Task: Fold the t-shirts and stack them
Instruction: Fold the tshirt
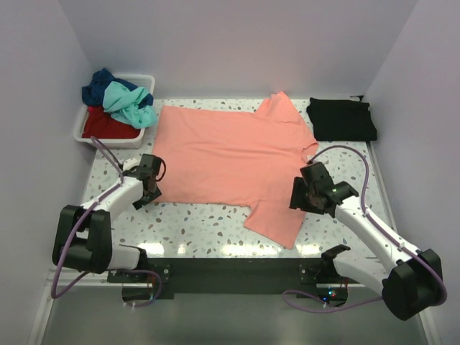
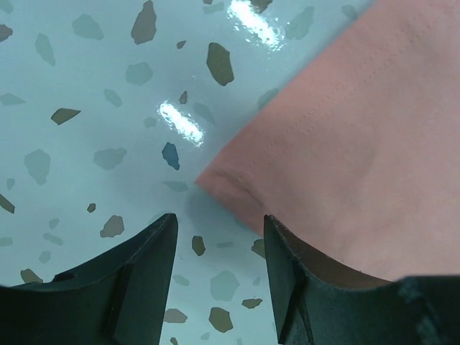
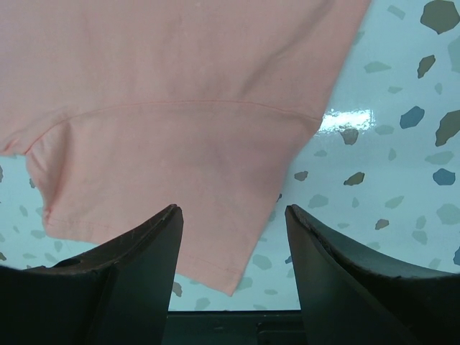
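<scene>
Cloth first: the salmon-pink t-shirt [image 1: 230, 154] lies spread flat across the middle of the speckled table [image 1: 215, 223], its neck end toward 3 o'clock and its hem toward 9 o'clock in the top view. One sleeve points to 12 o'clock and the other to 6 o'clock.

The left gripper [image 1: 149, 188] sits low at the shirt's 8 o'clock corner. In its wrist view the fingers [image 2: 129, 287] stand partly apart with bare tabletop in the gap and nothing clamped. The hem corner of the pink shirt [image 2: 359, 144] lies just ahead of that gap at 12 o'clock, and the cloth spreads away toward 2 o'clock. The finger on the 3 o'clock side of the view overlaps the cloth's edge; whether it touches cannot be told.

The right gripper [image 1: 297, 197] hangs over the near sleeve at the shirt's 4 o'clock side. Its fingers [image 3: 345, 273] are wide apart and hold nothing. The sleeve [image 3: 180, 108] runs beneath them, its cuff corner showing in the gap, while the 3 o'clock finger is over bare table.

A folded black t-shirt [image 1: 341, 118] lies at the table's 1 o'clock corner, just beside the pink one's far sleeve. At 10 o'clock a white bin [image 1: 80, 129] holds a navy t-shirt [image 1: 97, 90], a teal one [image 1: 129, 100] and a red one [image 1: 108, 126], bunched together
</scene>
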{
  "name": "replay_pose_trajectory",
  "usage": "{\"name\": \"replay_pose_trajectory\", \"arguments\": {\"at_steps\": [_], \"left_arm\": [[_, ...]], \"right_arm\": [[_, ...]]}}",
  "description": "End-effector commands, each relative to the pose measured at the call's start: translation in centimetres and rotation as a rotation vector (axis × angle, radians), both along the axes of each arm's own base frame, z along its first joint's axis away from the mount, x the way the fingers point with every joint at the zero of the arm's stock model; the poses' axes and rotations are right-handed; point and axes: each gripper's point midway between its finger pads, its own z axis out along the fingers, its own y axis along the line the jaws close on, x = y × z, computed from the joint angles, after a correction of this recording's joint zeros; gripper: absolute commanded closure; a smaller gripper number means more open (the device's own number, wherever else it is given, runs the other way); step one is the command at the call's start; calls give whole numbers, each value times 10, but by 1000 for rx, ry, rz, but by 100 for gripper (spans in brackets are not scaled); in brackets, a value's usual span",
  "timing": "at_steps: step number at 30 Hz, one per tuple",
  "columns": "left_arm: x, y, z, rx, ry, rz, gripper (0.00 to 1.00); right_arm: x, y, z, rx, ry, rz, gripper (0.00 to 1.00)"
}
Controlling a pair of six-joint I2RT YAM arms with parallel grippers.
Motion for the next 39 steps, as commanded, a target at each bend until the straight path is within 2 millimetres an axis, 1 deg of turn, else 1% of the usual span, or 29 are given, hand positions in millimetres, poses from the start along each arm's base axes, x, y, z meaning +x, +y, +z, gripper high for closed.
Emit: {"name": "replay_pose_trajectory", "arguments": {"at_steps": [1,6,10,13,15,19,20,21,22,24,25,27,28,29,33,34,38,39], "left_arm": [[6,7,-1,-8,-70,81,45],[13,10,-11,-37,-73,116,46],[18,12,-20,-50,-71,132,48],[21,14,-22,-52,-71,141,50],[23,12,-23,-60,-76,140,54],[24,12,-26,-68,-63,137,66],[24,12,-27,-66,-60,138,71],[24,12,-27,-68,-61,137,73],[24,12,-27,-69,-61,138,78],[24,12,-27,-69,-56,138,83],[23,12,-28,-68,-50,139,90],[22,12,-30,-73,-45,138,97],[21,11,-30,-75,-42,135,100],[20,11,-30,-77,-37,135,100],[18,9,-25,-86,-40,124,100],[18,9,-19,-89,-53,116,100],[24,2,-1,-123,-104,80,100],[27,0,7,-130,-129,69,100]], "right_arm": [[6,1,4,0,-34,-9,37],[6,-1,1,-13,-28,-12,37],[2,2,2,10,-22,-22,37],[-2,5,-1,17,-8,-26,37],[-7,5,-5,7,13,-23,37],[-16,4,-13,-23,42,-16,37],[-17,4,-13,-28,44,-15,37],[-18,5,-15,-31,50,-13,37],[-18,6,-16,-29,53,-14,37],[-18,6,-16,-36,50,-11,37],[-18,5,-17,-41,54,-11,37],[-19,5,-19,-47,64,-8,37],[-18,5,-19,-50,67,-10,37],[-20,4,-21,-55,73,-10,38],[-26,4,-22,-42,87,-33,38],[-28,6,-22,-29,89,-32,38],[-39,3,-28,-50,128,-30,39],[-41,8,-28,-47,126,-14,40]]}}
